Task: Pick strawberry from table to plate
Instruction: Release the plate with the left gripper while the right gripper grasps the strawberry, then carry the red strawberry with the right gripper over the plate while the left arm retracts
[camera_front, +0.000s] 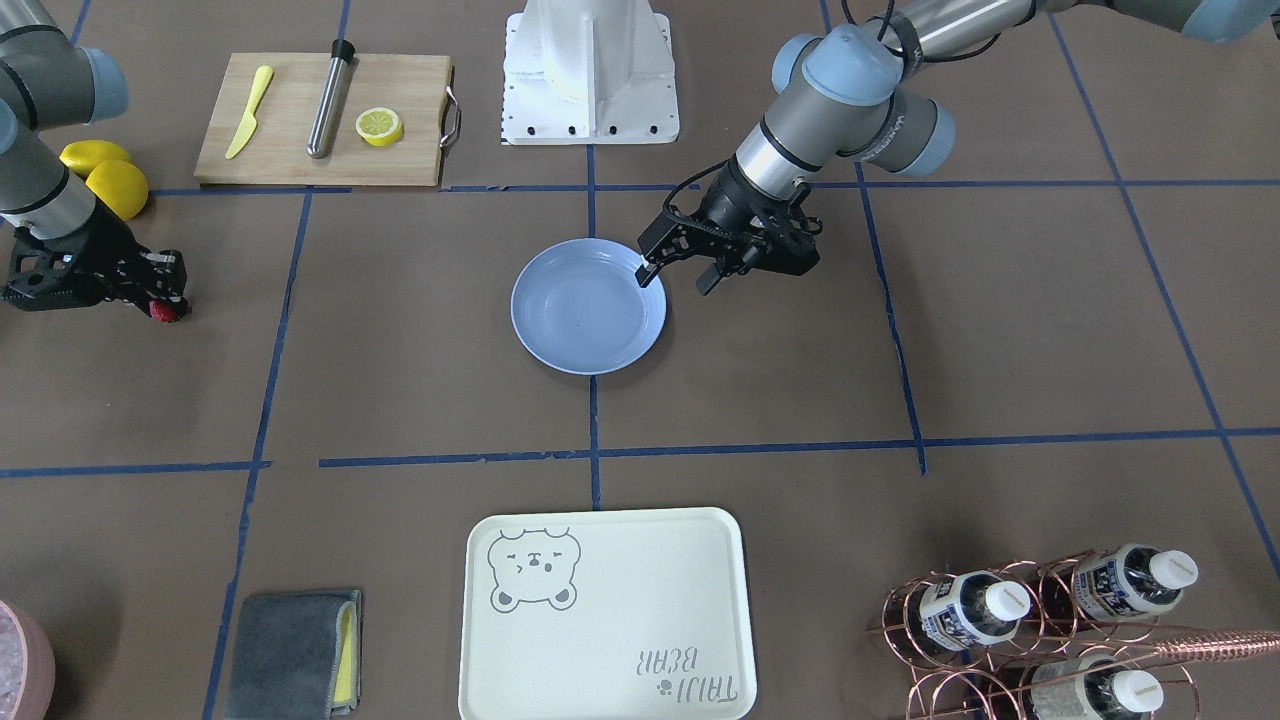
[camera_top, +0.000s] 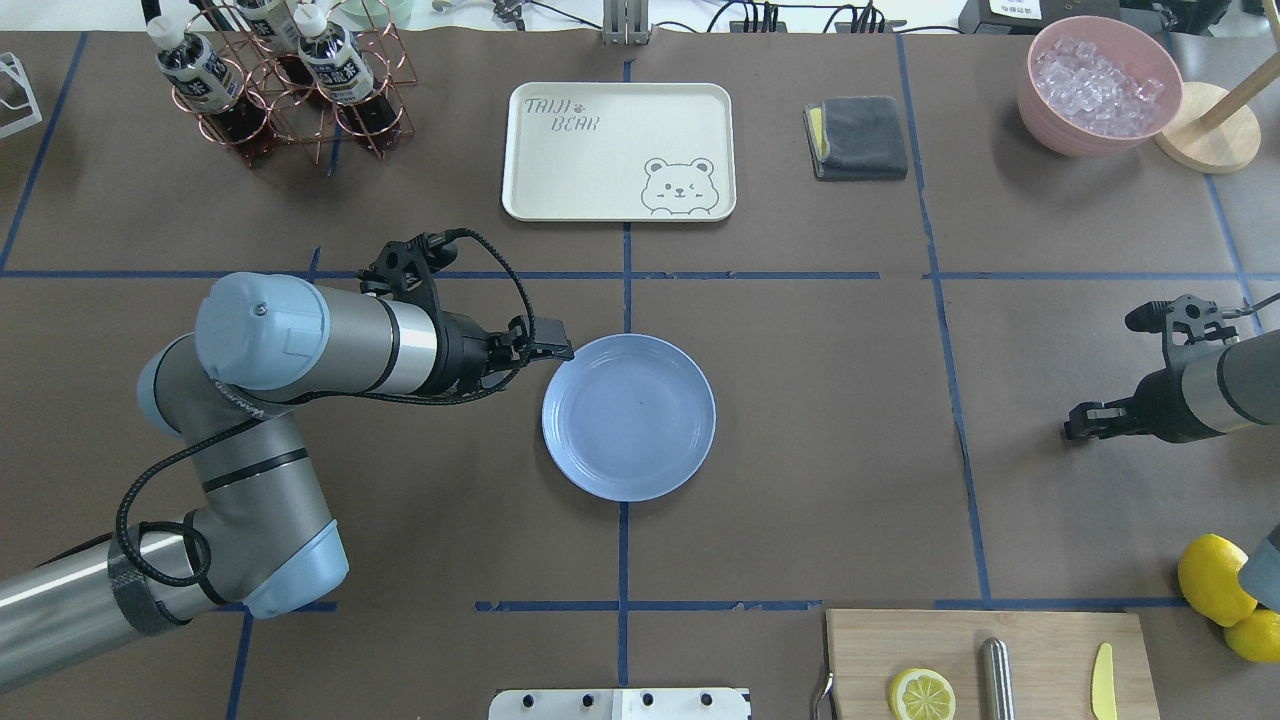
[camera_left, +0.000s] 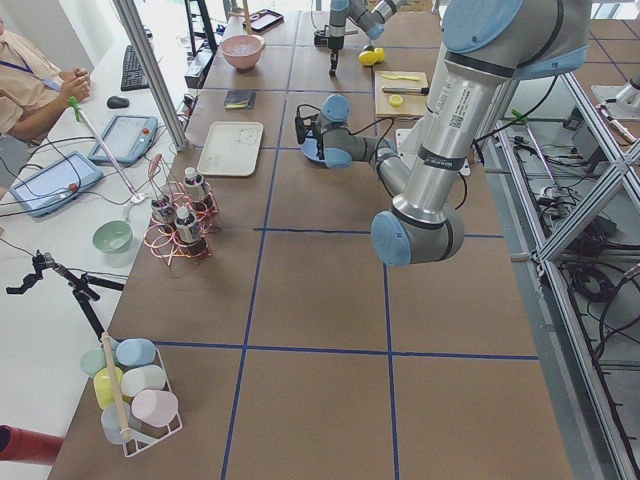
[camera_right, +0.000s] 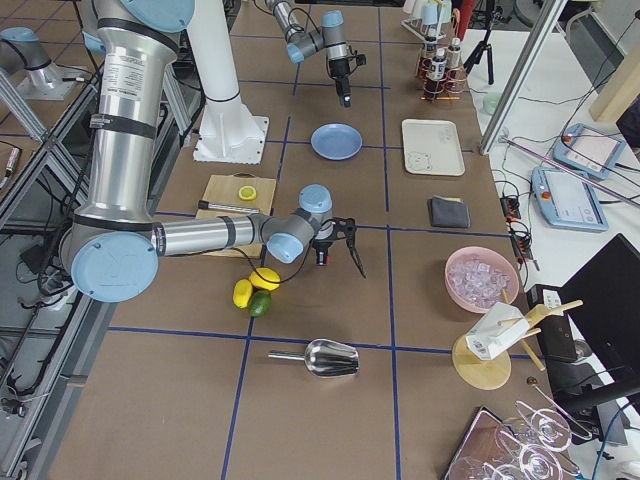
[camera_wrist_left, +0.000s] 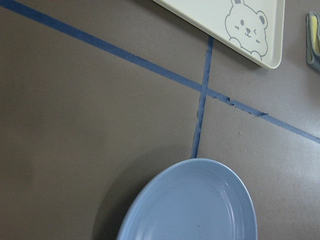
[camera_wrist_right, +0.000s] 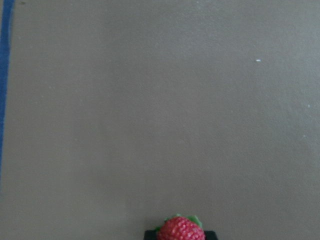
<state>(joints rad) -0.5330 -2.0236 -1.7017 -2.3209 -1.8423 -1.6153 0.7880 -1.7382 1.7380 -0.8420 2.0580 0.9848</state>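
Worryingly, the right gripper (camera_front: 160, 296) pinches the strawberry (camera_front: 166, 311) only shallowly, far from the plate (camera_front: 560, 352). It could slip on the way, and the spread-open left gripper (camera_front: 677, 281) crowds the plate's rim.

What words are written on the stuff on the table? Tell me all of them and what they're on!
"TAIJI BEAR": printed on the cream tray.
Labels on the bottles: there is print, but it is too small to read.
Lettering on the left arm: too blurred to read.
Nothing else in these views carries readable text.
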